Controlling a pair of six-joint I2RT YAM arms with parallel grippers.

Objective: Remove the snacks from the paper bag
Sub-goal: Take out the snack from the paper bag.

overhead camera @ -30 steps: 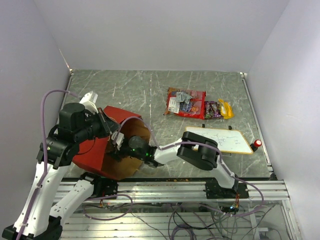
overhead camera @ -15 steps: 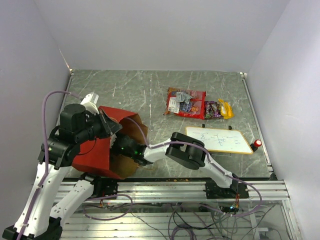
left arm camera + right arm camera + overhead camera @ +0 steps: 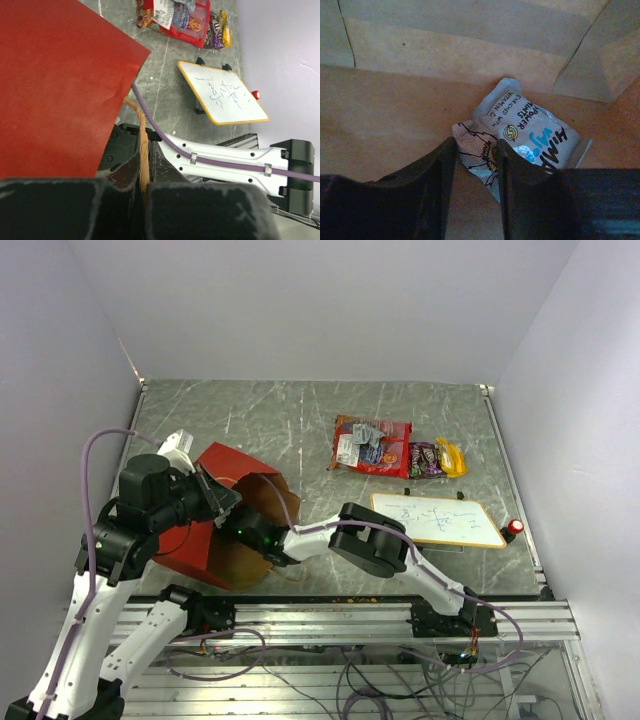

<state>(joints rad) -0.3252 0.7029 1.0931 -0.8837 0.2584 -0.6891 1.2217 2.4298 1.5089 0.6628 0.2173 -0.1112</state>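
Note:
The paper bag lies tipped on the table's left, red outside, its brown mouth facing right. My left gripper is shut on its twisted handle and holds the bag's edge up. My right arm reaches into the mouth. Inside, my right gripper is open, its fingers on either side of a corner of a pale blue-white packet on the bag's floor. On the table lie a red bag of snacks, a dark purple-brown packet and a yellow one.
A wood-framed white board stands right of the right arm, with a red knob at its right end. Grey walls close in the table on the left, back and right. The metal rail runs along the near edge.
My right gripper has gone deeper into the bag and lower. The left gripper has hardly moved.

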